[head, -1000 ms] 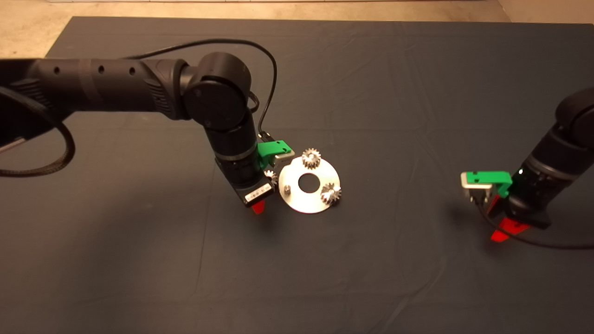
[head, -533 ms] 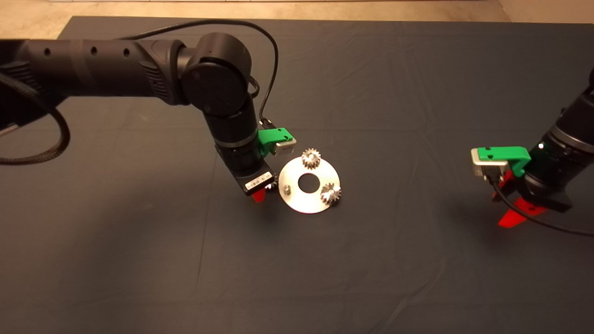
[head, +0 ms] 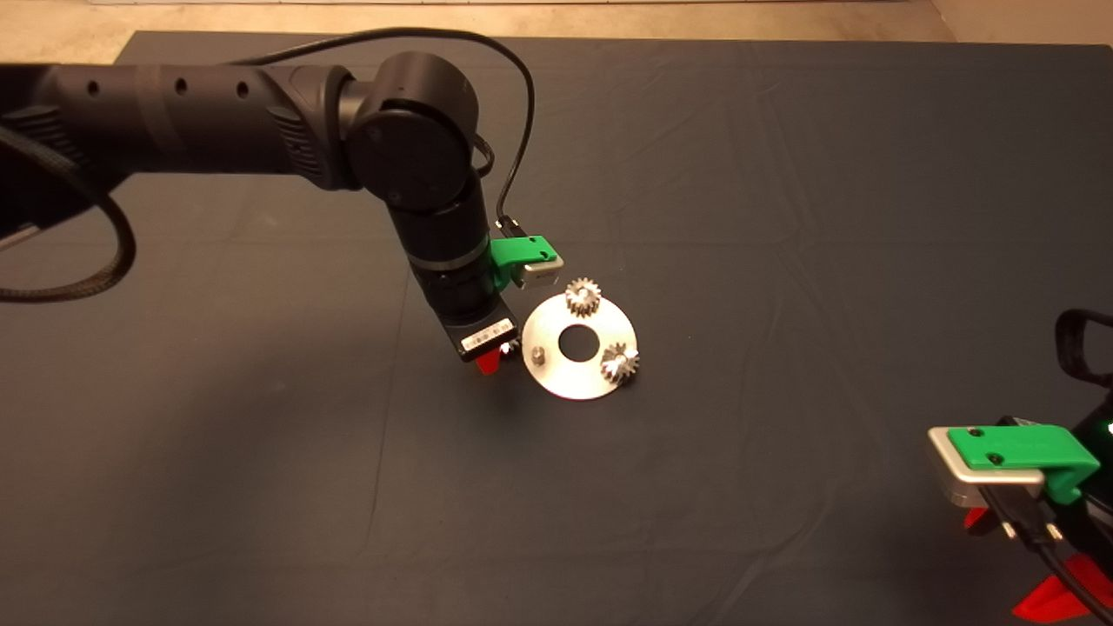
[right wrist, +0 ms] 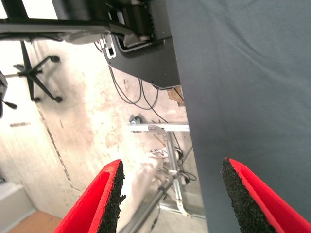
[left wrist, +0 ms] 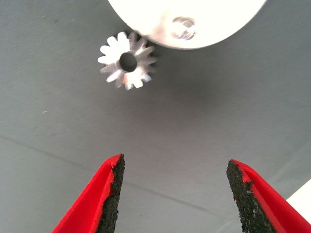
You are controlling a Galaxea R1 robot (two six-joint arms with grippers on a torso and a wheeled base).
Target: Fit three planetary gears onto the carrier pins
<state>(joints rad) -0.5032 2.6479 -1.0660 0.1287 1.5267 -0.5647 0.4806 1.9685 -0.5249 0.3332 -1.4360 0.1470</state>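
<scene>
The loose gear (left wrist: pixel 127 60) was seen flat against the disc (left wrist: pixel 160 19) rim, beyond the left gripper (left wrist: pixel 174 191) (fingers spread, empty).

The disc (head: pixel 578 348) lies near the middle of my tabletop (head: pixel 783 217). Two gears sit on its pins — one (head: pixel 584 296) at the far edge, one (head: pixel 619 362) at the right edge. The third gear (left wrist: pixel 127 60) lies on the mat, touching the disc's left rim, just beside the bare pin (head: pixel 538 354). My left gripper (left wrist: pixel 172 194) hangs over the mat just left of that gear, fingers apart; my right gripper (right wrist: pixel 170 199) waits at the lower right corner, fingers spread.
</scene>
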